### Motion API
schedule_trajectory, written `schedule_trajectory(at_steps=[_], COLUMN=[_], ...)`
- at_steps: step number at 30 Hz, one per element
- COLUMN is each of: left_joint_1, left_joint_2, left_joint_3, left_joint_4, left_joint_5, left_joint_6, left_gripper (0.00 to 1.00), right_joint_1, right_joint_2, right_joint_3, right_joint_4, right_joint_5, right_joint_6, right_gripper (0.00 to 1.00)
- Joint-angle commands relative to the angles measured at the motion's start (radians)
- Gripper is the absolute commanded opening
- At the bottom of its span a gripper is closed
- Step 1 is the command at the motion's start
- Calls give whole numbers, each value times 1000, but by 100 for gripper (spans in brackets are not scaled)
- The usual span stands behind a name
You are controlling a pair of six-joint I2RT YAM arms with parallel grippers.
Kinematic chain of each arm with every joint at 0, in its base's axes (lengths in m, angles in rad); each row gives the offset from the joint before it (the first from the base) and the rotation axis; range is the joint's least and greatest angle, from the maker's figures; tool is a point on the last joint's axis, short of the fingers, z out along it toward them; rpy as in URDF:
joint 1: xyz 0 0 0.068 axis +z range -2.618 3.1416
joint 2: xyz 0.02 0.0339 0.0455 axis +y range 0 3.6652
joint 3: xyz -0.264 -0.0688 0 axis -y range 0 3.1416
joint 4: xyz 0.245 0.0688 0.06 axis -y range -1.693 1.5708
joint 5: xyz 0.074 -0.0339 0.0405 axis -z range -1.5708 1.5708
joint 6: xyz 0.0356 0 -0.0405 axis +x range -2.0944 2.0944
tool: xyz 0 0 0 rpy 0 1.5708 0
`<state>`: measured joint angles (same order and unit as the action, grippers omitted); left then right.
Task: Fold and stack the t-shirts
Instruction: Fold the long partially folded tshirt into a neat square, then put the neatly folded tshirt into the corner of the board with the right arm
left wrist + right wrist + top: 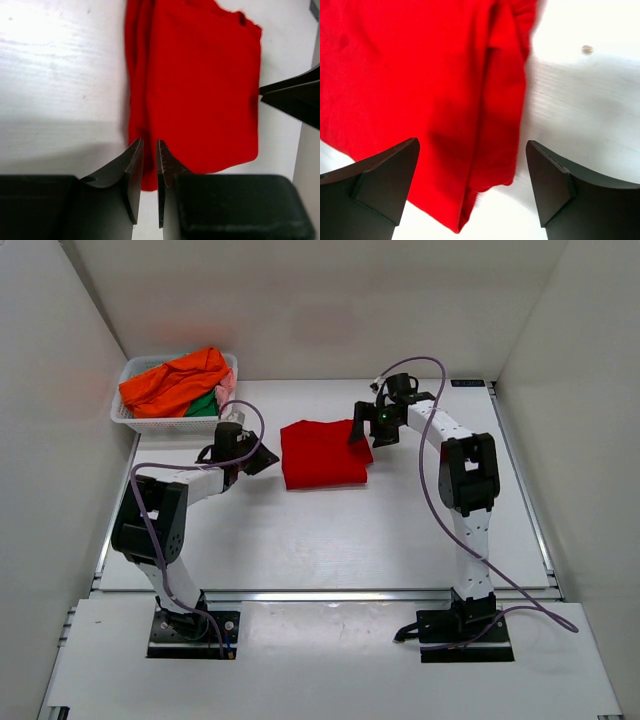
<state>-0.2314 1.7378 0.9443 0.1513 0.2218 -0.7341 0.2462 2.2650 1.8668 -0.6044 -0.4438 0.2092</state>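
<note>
On the white table (300,540) I see the red t-shirt (322,453) folded at centre, left gripper (267,462) at its 9 o'clock, fingers barely apart, right gripper (357,430) at 2 o'clock, fingers wide, both empty.

This looks like a robotics lab test cell: a white table (300,540) is boxed in on three sides by plain white panel walls (320,300), and aluminium rails (330,594) run along its edge. The left arm (150,520) and the right arm (465,480) are bolted down on black base plates (195,633), and light purple cables (520,590) loop from them. The only household things are a red t-shirt (322,453) and a white mesh basket (140,422) of other cloths.
</note>
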Motion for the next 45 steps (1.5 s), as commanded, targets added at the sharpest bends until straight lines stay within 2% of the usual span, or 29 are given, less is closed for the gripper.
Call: schedule_trajectory(at_steps=[1, 7, 10, 13, 14, 15, 17, 18, 23, 28, 30, 32, 34, 38, 41, 45], left_joint_1=[14, 29, 38, 30, 36, 47, 55, 64, 75, 76, 76, 66, 47, 29, 12, -5], left_joint_2=[-79, -99, -98, -122, -138, -153, -182, -204, -291, -356, -360, -357, -363, -370, -357, -345], left_joint_3=[-35, -65, -65, -76, -81, -91, -101, -116, -147, -173, -179, -190, -202, -233, -239, -237], left_joint_4=[18, 19, 7, 7, 10, 7, -4, -4, -44, -68, -73, -71, -71, -79, -102, -142], left_joint_5=[11, -1, 5, 5, 10, 16, 16, 17, 22, 39, 42, 57, 65, 85, 102, 132], left_joint_6=[-4, -1, 7, 4, -4, -5, -1, 4, 35, 55, 58, 61, 67, 84, 96, 114], left_gripper=[27, 29, 28, 29, 29, 29, 28, 29, 30, 30, 30, 30, 29, 29, 29, 30], right_joint_1=[-8, 33, 79, 107, 113, 114, 96, 90, 7, -152, -198, -240, -333, -413, -417, -442], right_joint_2=[-32, 17, 70, 125, 140, 154, 174, 183, 173, 172, 174, 176, 182, 231, 274, 307], right_joint_3=[-9, -12, 18, 51, 60, 66, 83, 103, 215, 293, 302, 305, 310, 376, 391, 396], right_joint_4=[17, 35, 9, -38, -60, -70, -115, -136, -319, -359, -313, -256, -142, -2, 170, 293], right_joint_5=[28, -125, -151, -173, -180, -182, -141, -118, 210, 441, 569, 629, 698, 700, 752, 723], right_joint_6=[4, 53, 61, 64, 70, 67, 58, 47, -56, -198, -267, -335, -419, -563, -674, -697], right_gripper=[85, 88, 87, 81, 67, 49, 6, 0, 1, 1, 0, 0, 0, 0, 0, 0])
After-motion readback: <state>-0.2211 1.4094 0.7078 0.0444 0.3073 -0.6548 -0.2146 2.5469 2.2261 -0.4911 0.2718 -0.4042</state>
